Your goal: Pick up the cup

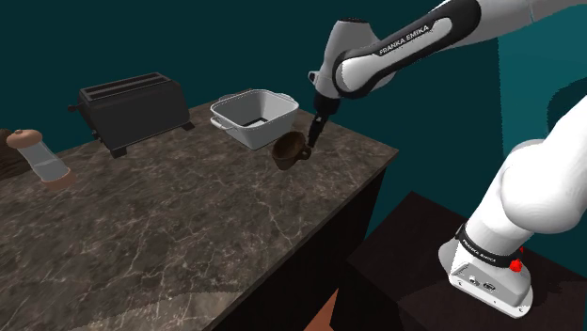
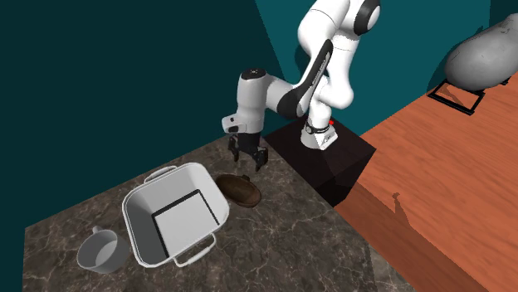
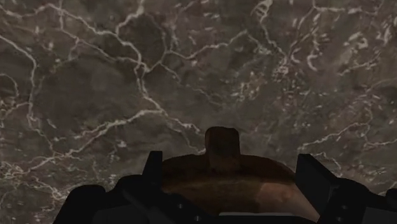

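A brown cup (image 1: 291, 151) lies tipped on its side on the dark marble counter (image 1: 188, 235), just beside the grey tray. In the second exterior view the cup (image 2: 239, 190) rests right below my black gripper (image 2: 250, 160). My gripper (image 1: 314, 137) points down at the cup's handle side. In the wrist view the fingers (image 3: 153, 169) stand wide apart with the cup's body (image 3: 222, 181) between them and its handle (image 3: 222, 147) sticking out beyond the tips. Whether the pads touch the cup I cannot tell.
A grey tray with two handles (image 1: 251, 117) stands right behind the cup. A black toaster (image 1: 132, 108) and a grinder (image 1: 39, 156) are farther along the counter. A grey mug (image 2: 101, 250) lies past the tray. The counter's edge (image 1: 390, 155) drops off near the stand.
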Robot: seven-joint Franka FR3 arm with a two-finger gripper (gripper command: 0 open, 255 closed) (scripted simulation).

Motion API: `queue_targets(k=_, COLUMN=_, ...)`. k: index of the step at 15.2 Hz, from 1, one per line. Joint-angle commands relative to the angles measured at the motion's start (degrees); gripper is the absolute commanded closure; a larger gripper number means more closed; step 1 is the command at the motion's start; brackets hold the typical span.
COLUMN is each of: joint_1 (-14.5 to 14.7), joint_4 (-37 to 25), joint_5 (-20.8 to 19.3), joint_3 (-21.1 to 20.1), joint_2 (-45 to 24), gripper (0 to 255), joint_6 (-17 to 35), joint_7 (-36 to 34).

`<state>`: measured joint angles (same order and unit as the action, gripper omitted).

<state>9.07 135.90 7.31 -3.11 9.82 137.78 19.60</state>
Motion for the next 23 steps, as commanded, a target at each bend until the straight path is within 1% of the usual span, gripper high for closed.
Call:
queue_targets(k=1, joint_1=0.64, joint_4=-1.73, joint_5=-0.39, joint_3=-0.62, joint_2=-3.98, gripper=0, joint_6=2.88, joint_7=1.09)
queue_targets(k=9, joint_1=0.85, joint_4=0.46, joint_5=0.10, joint_3=-0.79, joint_2=-8.12, gripper=0, joint_6=9.26, joint_7=1.91)
queue_targets(k=11, joint_1=0.85, joint_4=0.46, joint_5=0.10, joint_3=-0.79, joint_2=-8.12, gripper=0, joint_6=9.26, joint_7=1.91)
queue_targets(k=12, joint_1=0.87, joint_4=0.34, joint_5=0.06, joint_3=-0.82, joint_2=-8.15, gripper=255, joint_6=9.18, joint_7=1.83)
queue_targets(k=21, joint_1=0.85, joint_4=0.46, joint_5=0.10, joint_3=-0.79, joint_2=-8.12, gripper=255, joint_6=9.26, joint_7=1.91)
queue_targets(k=23, joint_1=0.82, joint_4=-0.08, joint_5=-0.06, joint_3=-0.76, joint_2=-7.07, gripper=255, joint_6=7.67, joint_7=1.71)
